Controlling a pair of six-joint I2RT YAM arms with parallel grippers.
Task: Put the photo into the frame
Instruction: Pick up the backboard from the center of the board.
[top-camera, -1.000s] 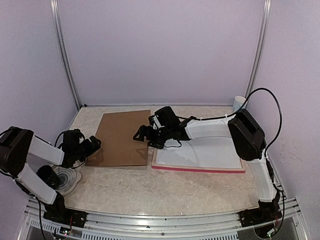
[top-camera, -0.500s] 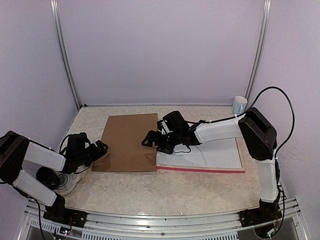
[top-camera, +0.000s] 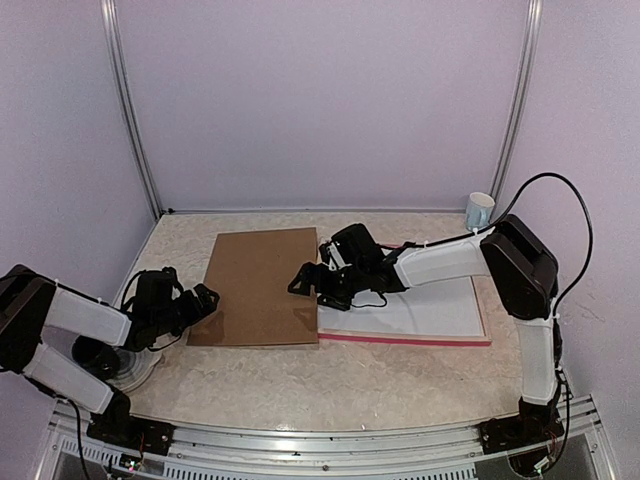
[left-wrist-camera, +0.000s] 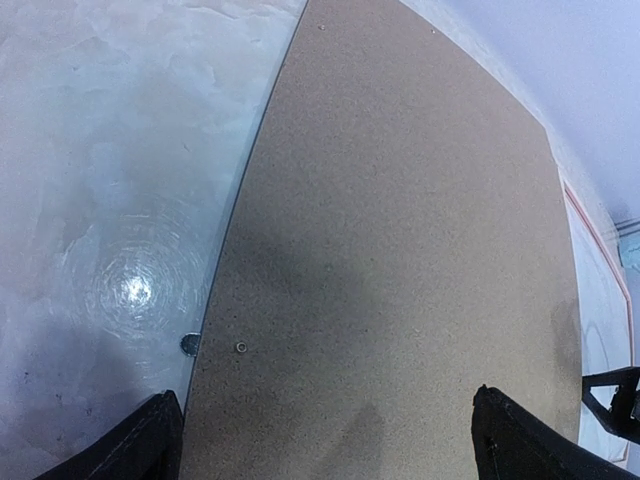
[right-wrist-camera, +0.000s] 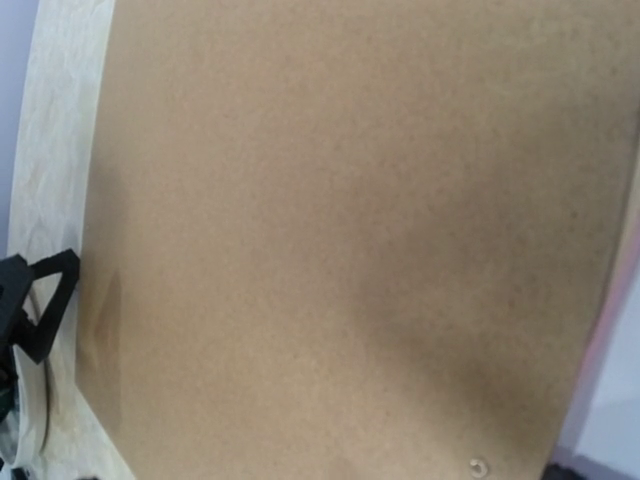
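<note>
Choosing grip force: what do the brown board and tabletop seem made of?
Brown board: probably hardboard or fibreboard, matte; uniform fine speckled brown, no sheen. Tabletop: glossy marble-look stone or laminate; pale veining, bright lamp reflection.

My left arm (top-camera: 85, 315) lies low, reaching in from the left, left gripper (top-camera: 205, 298) wide open. Right arm (top-camera: 445, 262) is bent at a high elbow, forearm stretched leftward, right gripper (top-camera: 303, 281) spread open too, the two facing each other.
</note>
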